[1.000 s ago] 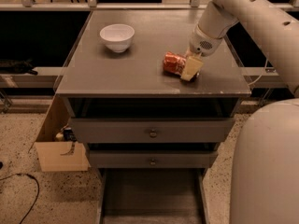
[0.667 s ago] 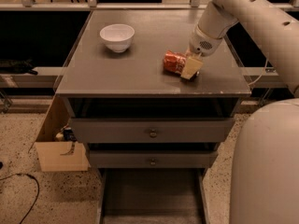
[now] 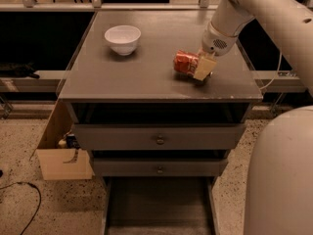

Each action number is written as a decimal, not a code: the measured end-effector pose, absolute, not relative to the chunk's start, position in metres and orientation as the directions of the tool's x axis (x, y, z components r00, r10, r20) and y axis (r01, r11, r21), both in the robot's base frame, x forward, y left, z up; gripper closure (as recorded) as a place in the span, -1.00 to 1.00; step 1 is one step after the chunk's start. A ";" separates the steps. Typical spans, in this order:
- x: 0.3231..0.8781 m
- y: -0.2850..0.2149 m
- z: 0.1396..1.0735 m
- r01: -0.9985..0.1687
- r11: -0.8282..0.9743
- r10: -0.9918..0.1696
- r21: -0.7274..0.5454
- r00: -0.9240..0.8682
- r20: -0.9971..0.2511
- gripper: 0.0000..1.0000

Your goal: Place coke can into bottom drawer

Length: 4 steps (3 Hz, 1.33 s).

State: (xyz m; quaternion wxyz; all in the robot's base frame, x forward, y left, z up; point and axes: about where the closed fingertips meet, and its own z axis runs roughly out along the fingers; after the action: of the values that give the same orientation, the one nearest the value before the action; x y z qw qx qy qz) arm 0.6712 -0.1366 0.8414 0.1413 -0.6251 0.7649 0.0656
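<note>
Tool at the right end of the toppled can, drawer open below

The small red-orange aluminium coke can (image 3: 186,62) is held on its side just above the grey worktop (image 3: 146,77), long axis roughly left-right. The arm's tool (image 3: 202,70) is against its right end, gripping it. A white bowl (image 3: 122,39) sits well apart, back left. The wide shallow grey bottom drawer (image 3: 159,204) stands pulled out beneath, over speckled floor.

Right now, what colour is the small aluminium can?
Red-orange can, camera view; gripper at its end.
</note>
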 end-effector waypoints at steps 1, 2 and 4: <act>0.648 -0.163 0.867 -0.971 0.211 -0.948 -0.114 -0.174 -0.266 1.00; 0.608 -0.198 0.899 -0.962 0.223 -0.954 -0.159 -0.181 -0.240 1.00; 0.473 -0.256 0.942 -0.936 0.274 -0.941 -0.223 -0.212 -0.265 1.00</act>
State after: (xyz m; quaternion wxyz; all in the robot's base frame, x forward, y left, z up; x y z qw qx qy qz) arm 0.4732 -0.2559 0.9422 0.1755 -0.6026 0.7785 -0.0072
